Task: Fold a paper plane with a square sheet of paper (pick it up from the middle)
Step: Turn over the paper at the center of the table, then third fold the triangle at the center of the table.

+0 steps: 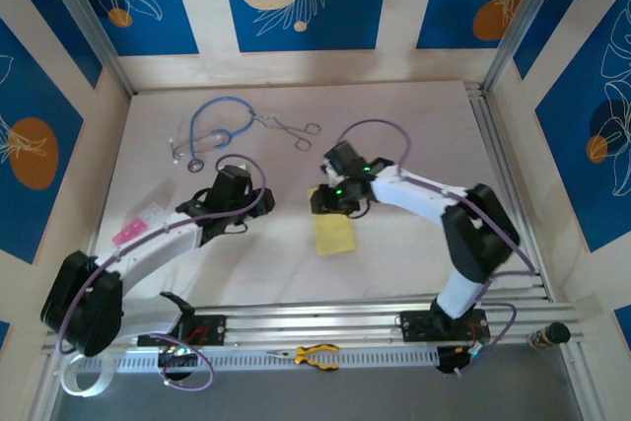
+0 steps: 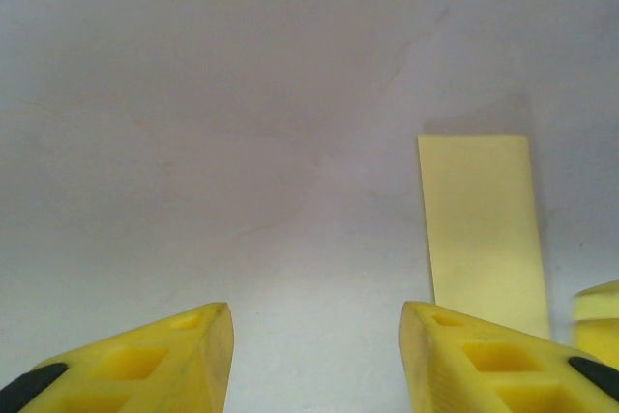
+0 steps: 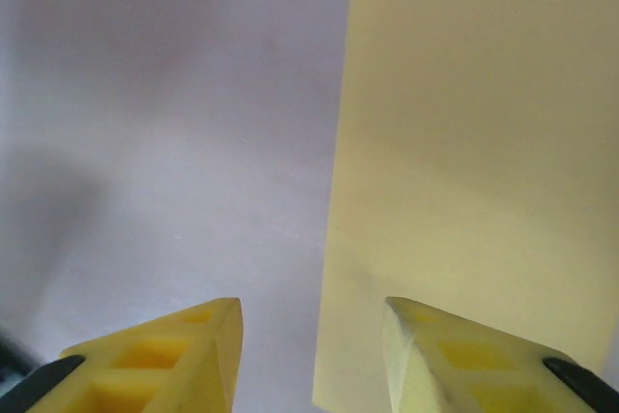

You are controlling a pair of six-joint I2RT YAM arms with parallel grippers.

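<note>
In the overhead view the pale-yellow sheet of paper (image 1: 333, 236) lay flat on the table (image 1: 414, 125), just below the centre of the frame, with the right claw (image 3: 311, 311) at its upper edge. Seen from the right wrist, that claw was released: its fingers were apart and gripped nothing, the paper's left edge ran up between them, and the right finger was over the sheet. The left claw (image 2: 314, 321) was released too, with bare table between its fingers — the paper lay at the right of that frame. A stethoscope (image 1: 210, 130) lay at upper left, and pliers (image 1: 315, 355) at the bottom edge.
</note>
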